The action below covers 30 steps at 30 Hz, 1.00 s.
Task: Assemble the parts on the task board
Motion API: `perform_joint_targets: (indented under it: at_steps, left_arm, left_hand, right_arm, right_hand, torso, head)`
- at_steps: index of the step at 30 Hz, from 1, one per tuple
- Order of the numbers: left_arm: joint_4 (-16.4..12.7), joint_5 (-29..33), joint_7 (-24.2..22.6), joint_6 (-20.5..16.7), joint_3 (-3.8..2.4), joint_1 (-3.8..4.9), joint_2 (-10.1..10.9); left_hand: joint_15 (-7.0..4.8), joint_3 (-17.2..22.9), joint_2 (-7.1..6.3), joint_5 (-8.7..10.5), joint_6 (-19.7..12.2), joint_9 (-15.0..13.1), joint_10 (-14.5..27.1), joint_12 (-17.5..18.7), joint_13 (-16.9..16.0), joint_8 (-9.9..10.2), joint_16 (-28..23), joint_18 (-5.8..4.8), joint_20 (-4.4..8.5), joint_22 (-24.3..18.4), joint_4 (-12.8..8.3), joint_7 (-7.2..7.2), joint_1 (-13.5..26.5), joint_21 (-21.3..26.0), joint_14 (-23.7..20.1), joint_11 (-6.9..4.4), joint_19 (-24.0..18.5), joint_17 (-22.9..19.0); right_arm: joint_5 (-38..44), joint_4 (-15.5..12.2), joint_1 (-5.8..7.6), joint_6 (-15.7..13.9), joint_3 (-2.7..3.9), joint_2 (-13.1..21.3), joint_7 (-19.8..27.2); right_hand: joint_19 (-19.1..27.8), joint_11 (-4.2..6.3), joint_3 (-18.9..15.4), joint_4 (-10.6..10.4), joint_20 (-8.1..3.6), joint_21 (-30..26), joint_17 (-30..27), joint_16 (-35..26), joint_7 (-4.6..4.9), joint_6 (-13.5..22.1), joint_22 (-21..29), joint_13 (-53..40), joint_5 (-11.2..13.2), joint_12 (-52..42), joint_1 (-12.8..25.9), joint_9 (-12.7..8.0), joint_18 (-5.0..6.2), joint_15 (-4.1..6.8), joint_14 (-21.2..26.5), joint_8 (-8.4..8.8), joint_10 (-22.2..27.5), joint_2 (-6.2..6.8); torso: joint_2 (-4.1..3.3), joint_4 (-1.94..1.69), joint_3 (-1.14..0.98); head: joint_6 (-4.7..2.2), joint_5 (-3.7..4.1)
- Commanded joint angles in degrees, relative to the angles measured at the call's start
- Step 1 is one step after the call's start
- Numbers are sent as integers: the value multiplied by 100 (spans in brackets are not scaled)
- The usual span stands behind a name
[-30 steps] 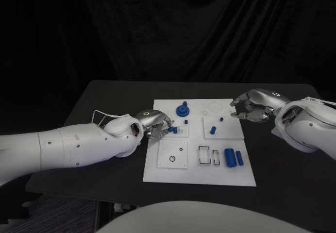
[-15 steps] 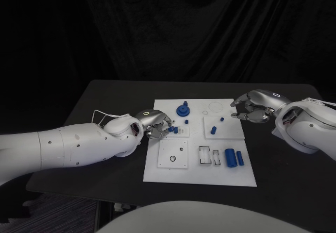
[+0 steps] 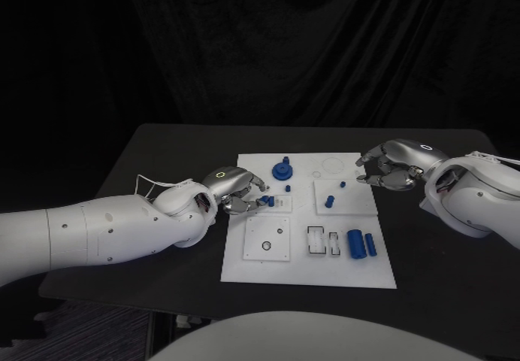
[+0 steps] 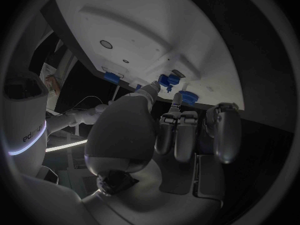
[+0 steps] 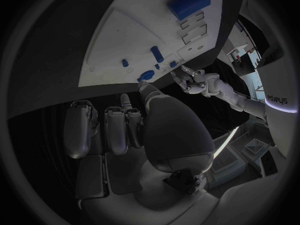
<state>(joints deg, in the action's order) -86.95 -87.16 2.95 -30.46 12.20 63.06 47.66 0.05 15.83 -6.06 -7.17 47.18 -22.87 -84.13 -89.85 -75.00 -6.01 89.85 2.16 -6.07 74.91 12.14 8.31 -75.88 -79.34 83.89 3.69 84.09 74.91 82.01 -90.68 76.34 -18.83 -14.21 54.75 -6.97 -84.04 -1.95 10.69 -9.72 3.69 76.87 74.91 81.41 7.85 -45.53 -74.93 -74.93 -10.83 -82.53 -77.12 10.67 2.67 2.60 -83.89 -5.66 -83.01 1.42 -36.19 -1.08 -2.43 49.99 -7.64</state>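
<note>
The white task board lies mid-table. My left hand hovers over the board's left edge and holds its fingertips apart beside a small blue part. The left wrist view shows that part resting on a small white block. My right hand hangs by the board's far right corner, fingers curled in on nothing. A round blue part with a peg stands at the far side. Two blue pegs stand right of centre. Two blue cylinders lie near the right edge.
The black table runs wide around the board. Open slots and a round hole sit in the board's near half. In the right wrist view my right hand is off the board, and the cylinders are far from it.
My left hand has risen slightly beside the small blue part, and its forearm has turned. The right hand has stayed in place.
</note>
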Motion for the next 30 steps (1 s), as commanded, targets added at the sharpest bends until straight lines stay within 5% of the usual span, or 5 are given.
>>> perform_joint_targets:
  at_steps: [1, 11, 30]
  left_arm:
    - [-85, -187, -48, -467, -4, -2, 9]
    - [-102, -500, 352, -317, -4, -1, -57]
    - [-61, -567, 882, 427, -3, -4, -211]
  left_hand:
    - [7, -42, 20, 17, 34, -10, -587, -15, -1500, -25, 15, 18, -21, 1200, 10, 5, 45, -38, 611, -7, 157, 1509]
    - [-10, -117, 178, -512, -8, -14, -587, -15, -1500, -107, 15, 20, 2, 1196, -190, 3, -367, -25, 611, -19, 158, 1509]
    - [-3, -149, 164, -531, -69, 2, -587, -15, -1500, -90, 15, 33, -2, 1177, -180, 20, -342, 38, 611, -7, 133, 1509]
  right_arm:
    - [13, 1, -15, 22, 3, 8, -30]
    - [13, 7, -21, 24, 4, 0, -31]
    - [13, 11, -42, 27, 4, -11, -14]
  right_hand:
    - [-98, -6, 9, -12, 29, -33, 168, -39, -16, -36, -1101, -464, -27, 21, 5, -8, 38, -43, -337, 24, 52, -43]
    - [-98, -6, 9, -12, 29, -33, 168, -39, -16, -36, -1101, -464, -27, 21, 5, -8, 38, -43, -337, 24, 52, -43]
    - [-99, -7, 5, -18, 30, -33, 169, -38, -16, -36, -1101, -467, -27, 19, 13, -13, 38, -44, -337, 28, 50, -41]
  torso:
    - [5, -5, 1]
    - [10, 16, -1]
    - [-6, -6, 6]
  head:
    - [1, 8]
    - [1, -13]
    - [1, -3]
